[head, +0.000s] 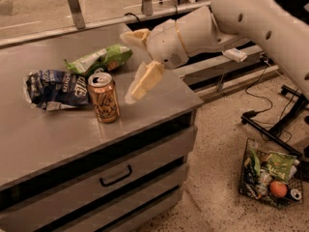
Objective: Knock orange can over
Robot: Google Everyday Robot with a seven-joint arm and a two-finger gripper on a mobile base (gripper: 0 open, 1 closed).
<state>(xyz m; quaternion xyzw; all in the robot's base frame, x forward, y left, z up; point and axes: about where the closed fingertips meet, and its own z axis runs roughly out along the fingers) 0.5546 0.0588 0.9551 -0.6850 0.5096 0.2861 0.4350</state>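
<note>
The orange can (104,97) stands upright on the grey counter top (58,139), near the front middle. It is orange-tan with a silver rim and dark lettering. My gripper (127,67) hangs just to the right of the can, a short gap away, and does not touch it. Its two pale fingers are spread wide apart. One finger (145,80) points down toward the counter beside the can. The other finger (136,36) is higher and further back. Nothing is held.
A dark blue snack bag (52,88) lies left of the can and a green snack bag (99,59) lies just behind it. The counter has drawers (116,175) below. A wire basket (270,179) of items and cables sit on the floor at the right.
</note>
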